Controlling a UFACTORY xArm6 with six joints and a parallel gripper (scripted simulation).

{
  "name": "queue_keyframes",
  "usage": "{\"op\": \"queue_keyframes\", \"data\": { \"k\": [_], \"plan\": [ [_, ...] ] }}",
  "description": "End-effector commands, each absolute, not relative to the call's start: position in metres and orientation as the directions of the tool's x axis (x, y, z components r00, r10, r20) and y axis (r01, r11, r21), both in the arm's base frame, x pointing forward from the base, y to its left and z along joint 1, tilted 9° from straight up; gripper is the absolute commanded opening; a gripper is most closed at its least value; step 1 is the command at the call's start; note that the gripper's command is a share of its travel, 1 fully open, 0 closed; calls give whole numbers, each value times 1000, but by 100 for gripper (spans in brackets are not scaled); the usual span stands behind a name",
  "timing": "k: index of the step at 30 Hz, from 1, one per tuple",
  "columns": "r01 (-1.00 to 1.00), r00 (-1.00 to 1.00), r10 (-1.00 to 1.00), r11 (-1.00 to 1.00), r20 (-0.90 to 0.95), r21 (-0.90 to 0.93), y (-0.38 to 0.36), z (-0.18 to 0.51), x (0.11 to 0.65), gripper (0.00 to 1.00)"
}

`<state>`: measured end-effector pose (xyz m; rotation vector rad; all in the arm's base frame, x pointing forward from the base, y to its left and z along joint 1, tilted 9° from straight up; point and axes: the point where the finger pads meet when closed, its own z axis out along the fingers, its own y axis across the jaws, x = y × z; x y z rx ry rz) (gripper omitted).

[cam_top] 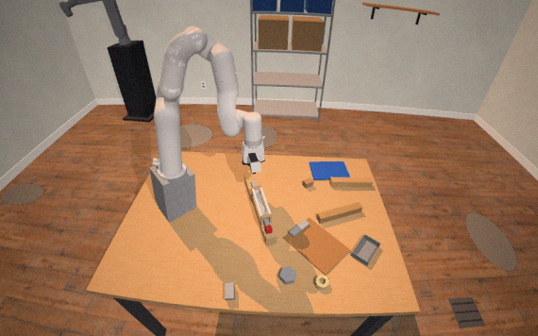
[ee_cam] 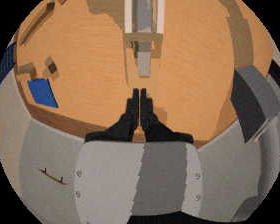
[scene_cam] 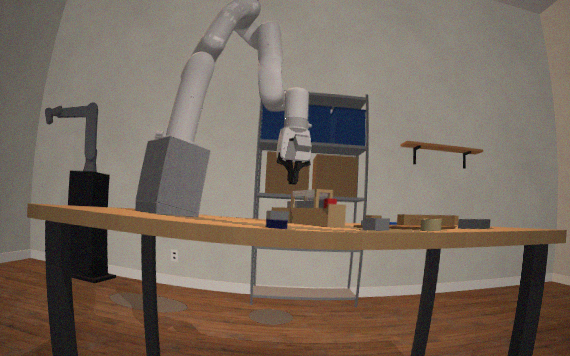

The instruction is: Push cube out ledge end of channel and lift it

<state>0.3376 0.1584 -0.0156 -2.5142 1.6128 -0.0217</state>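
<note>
A narrow wooden channel (cam_top: 251, 199) (scene_cam: 317, 215) (ee_cam: 130, 3) lies in the middle of the table, running from far to near. The red cube (cam_top: 268, 229) (scene_cam: 330, 202) sits inside it close to its near end. A grey rod (cam_top: 254, 184) (ee_cam: 143, 63) lies along the channel and sticks out of its far end. My gripper (cam_top: 255, 167) (scene_cam: 293, 178) (ee_cam: 139, 96) is shut and empty. It hangs above the table just beyond the channel's far end, over the rod's free tip and well clear of it.
Right of the channel lie a grey block, a flat wooden board (cam_top: 317, 245), two wooden bars (cam_top: 339, 212) (cam_top: 351, 182), a blue mat (cam_top: 328, 170) and a grey tray (cam_top: 365, 249). A hexagon (cam_top: 287, 274) and a tape ring (cam_top: 321, 281) lie near the front.
</note>
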Motion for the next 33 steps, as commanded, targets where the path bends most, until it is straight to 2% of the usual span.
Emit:
{"op": "queue_keyframes", "data": {
  "k": [1, 7, 9, 10, 14, 15, 19, 33],
  "plan": [
    [-904, 418, -906, -406, -70, -135, 107, -19, 386, 0],
    [-903, 419, -905, -407, -72, -138, 33, -23, 410, 0],
    [-903, 419, -905, -407, -72, -138, 33, -23, 410, 0],
    [-903, 419, -905, -407, -72, -139, -5, -26, 422, 0],
    [-902, 419, -905, -407, -72, -141, -47, -29, 433, 0],
    [-902, 419, -905, -407, -72, -141, -60, -30, 437, 43],
    [-902, 419, -905, -407, -72, -141, -111, -36, 457, 43],
    [-902, 419, -905, -407, -72, -141, -112, -36, 457, 43]
  ]
}}
